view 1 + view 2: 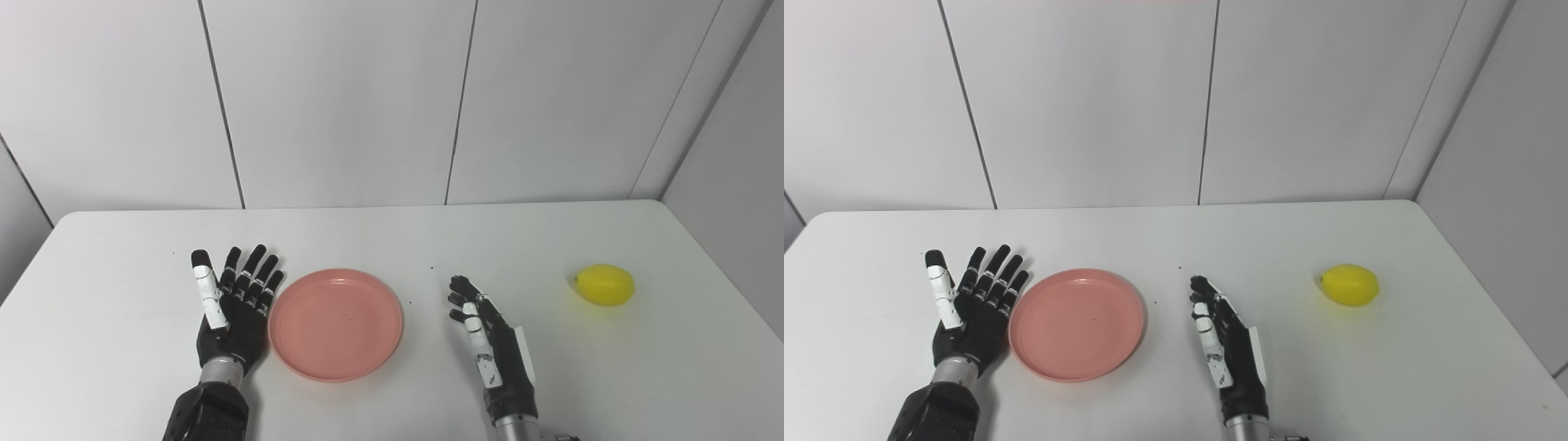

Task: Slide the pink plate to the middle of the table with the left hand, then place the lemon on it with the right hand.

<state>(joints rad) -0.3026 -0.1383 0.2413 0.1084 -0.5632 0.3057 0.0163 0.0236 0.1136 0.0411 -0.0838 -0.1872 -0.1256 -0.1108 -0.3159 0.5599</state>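
The pink plate (335,323) lies flat on the white table (392,239), left of centre. My left hand (236,306) is open with fingers spread, just left of the plate's rim, close to or touching it. My right hand (490,340) is open and empty, standing on its edge to the right of the plate with a gap between. The yellow lemon (604,285) lies on the table far to the right, well apart from my right hand. The same scene shows in the right eye view: plate (1077,323), lemon (1350,285), left hand (971,306), right hand (1228,343).
White wall panels (343,104) stand behind the table's far edge. A grey side wall (729,141) runs close along the table's right edge, near the lemon. A tiny dark speck (432,267) lies on the table between plate and right hand.
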